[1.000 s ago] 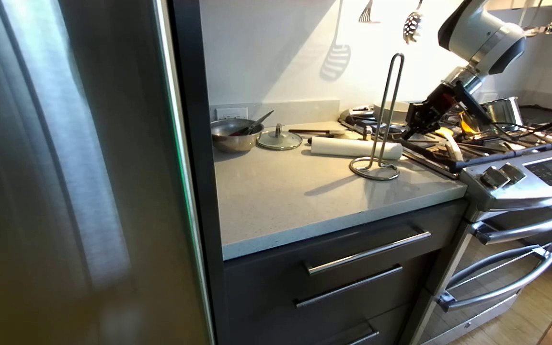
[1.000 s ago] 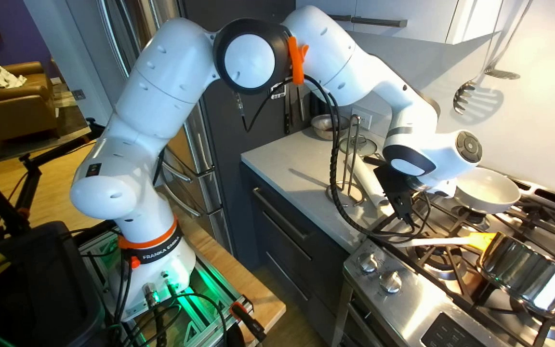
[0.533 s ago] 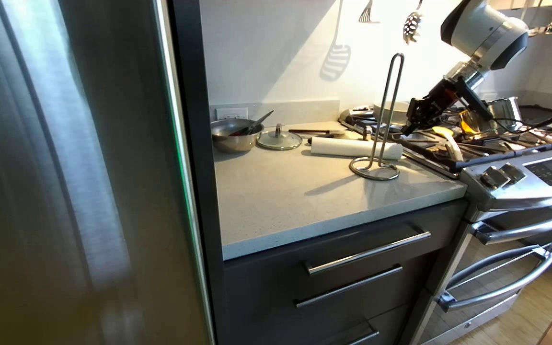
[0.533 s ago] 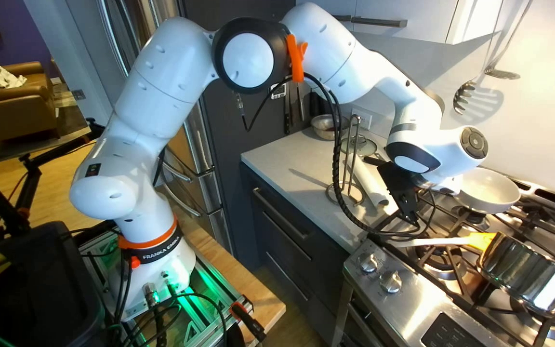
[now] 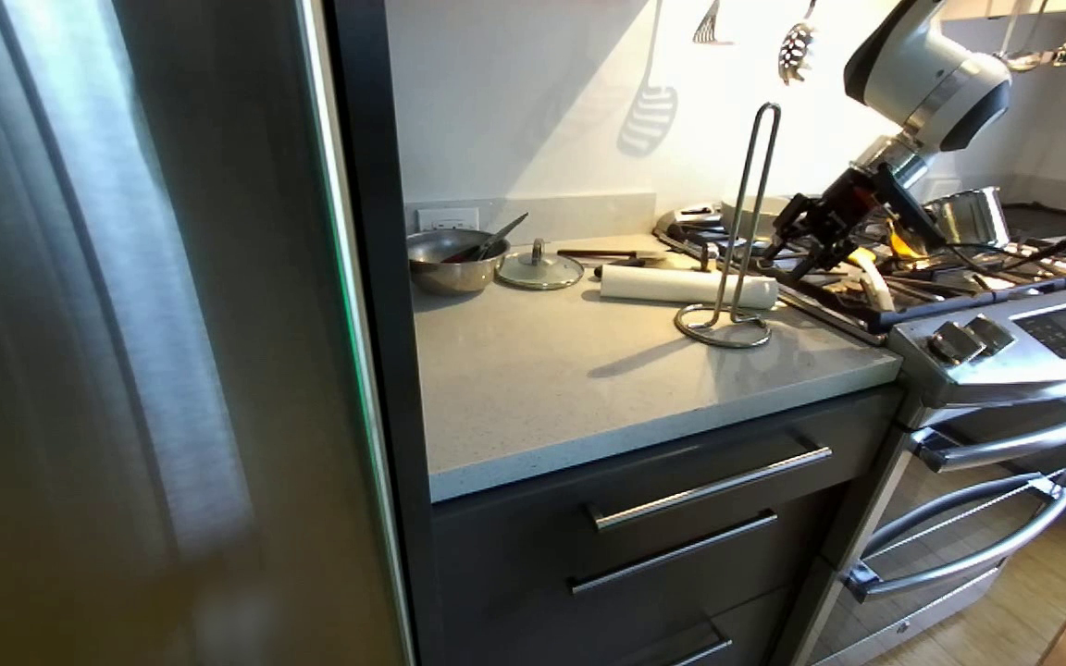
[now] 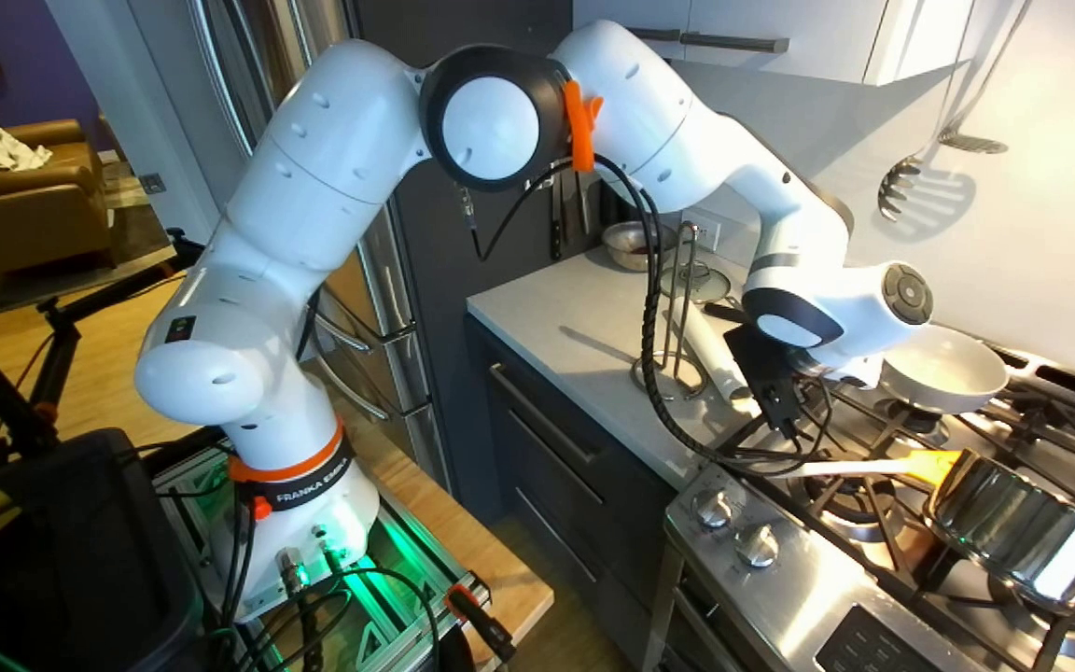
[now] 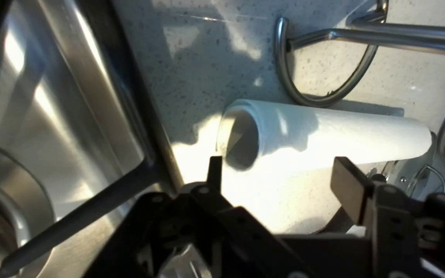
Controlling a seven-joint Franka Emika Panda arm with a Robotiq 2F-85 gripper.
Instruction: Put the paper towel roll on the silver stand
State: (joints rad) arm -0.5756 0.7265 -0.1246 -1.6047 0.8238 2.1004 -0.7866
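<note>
The white paper towel roll (image 5: 667,284) lies on its side on the counter, its hollow end towards the stove. Close by it, the silver stand (image 5: 751,208) rises upright from its round base ring, with nothing on it. In the wrist view the roll (image 7: 334,133) runs beyond the fingertips, its open end near the left finger, and the stand (image 7: 404,36) shows at upper right. My gripper (image 7: 277,160) is open, its fingers spread wide with no object held between them. In an exterior view the gripper (image 5: 777,270) hangs over the stove's edge, just past the roll's hollow end.
On the counter behind are a metal bowl (image 5: 456,261), a glass lid (image 5: 540,268) and a dark-handled utensil (image 5: 612,253). Stove grates, a white pan (image 6: 943,369), a steel pot (image 6: 1032,532) and a spatula (image 6: 934,465) lie beside the gripper. A black cable (image 6: 654,373) loops below the arm.
The gripper's fingers have gone from shut to open. The arm rose slightly, then came back down towards the roll's end. Roll and stand have stayed put.
</note>
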